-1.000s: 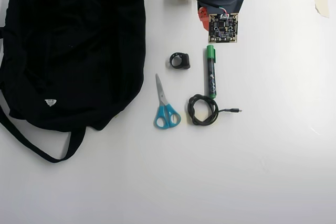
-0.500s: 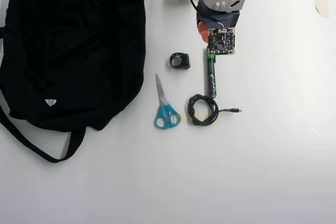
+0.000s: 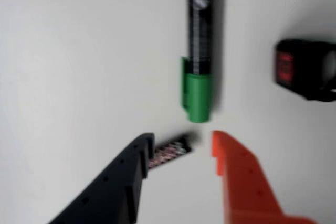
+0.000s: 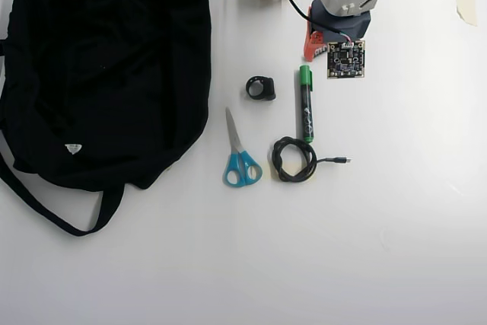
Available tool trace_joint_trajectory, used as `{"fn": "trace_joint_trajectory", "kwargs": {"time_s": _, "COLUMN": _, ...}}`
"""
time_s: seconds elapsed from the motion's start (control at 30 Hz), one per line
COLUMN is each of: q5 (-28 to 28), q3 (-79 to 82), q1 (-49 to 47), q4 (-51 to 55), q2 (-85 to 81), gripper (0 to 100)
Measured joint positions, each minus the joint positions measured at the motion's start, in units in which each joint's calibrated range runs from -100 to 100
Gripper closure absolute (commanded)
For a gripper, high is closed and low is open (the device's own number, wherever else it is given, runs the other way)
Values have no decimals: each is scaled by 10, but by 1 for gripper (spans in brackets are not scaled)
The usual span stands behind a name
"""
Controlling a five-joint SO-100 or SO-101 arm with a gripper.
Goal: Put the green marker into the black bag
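Green marker (image 4: 305,104) — one. It lies flat on the white table (image 4: 396,234), running twelve to six in the overhead view, green cap at twelve, nothing touching the cap. In the wrist view the marker (image 3: 198,51) comes down from twelve, its cap end stopping just short of the fingertips.

Gripper (image 3: 181,148) — one, two fingers: a black one (image 3: 123,179) at seven and an orange one (image 3: 239,174) at five in the wrist view. They stand spread apart with a small black-and-pink object on the table between them and hold nothing. From overhead the gripper (image 4: 323,49) sits at about one o'clock from the marker cap, close to it but apart.

Cable (image 4: 295,160) — one, black, coiled, at six o'clock from the marker; the marker's lower end just touches or overlaps the coil, and a loose tail runs toward three.

Small black object (image 4: 261,87) — one, at nine o'clock from the marker, near but clear of it; its make is unclear.

Scissors (image 4: 240,154) — one pair, blue handles, at about eight o'clock from the marker, blades pointing to twelve.

Black bag (image 4: 99,66) — one, well apart at nine o'clock, filling the overhead view's left side, strap trailing to seven. Whether its mouth is open cannot be told.

Open room — broad bare table from three round to six.
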Motion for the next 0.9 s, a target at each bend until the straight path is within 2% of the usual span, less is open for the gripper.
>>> {"fn": "trace_joint_trajectory", "kwargs": {"time_s": 0.13, "q5": -26, "q3": 51, "q1": -20, "q4": -70, "q2": 0, "gripper": 83}}
{"fn": "trace_joint_trajectory", "kwargs": {"time_s": 0.33, "q5": -32, "q3": 105, "q1": -19, "q4": -161, "q2": 0, "gripper": 81}}
{"fn": "trace_joint_trajectory", "kwargs": {"time_s": 0.5, "q5": -31, "q3": 127, "q1": -1, "q4": -172, "q2": 0, "gripper": 77}}
{"fn": "trace_joint_trajectory", "kwargs": {"time_s": 0.9, "q5": 21, "q3": 137, "q1": 23, "q4": -172, "q2": 28, "gripper": 76}}
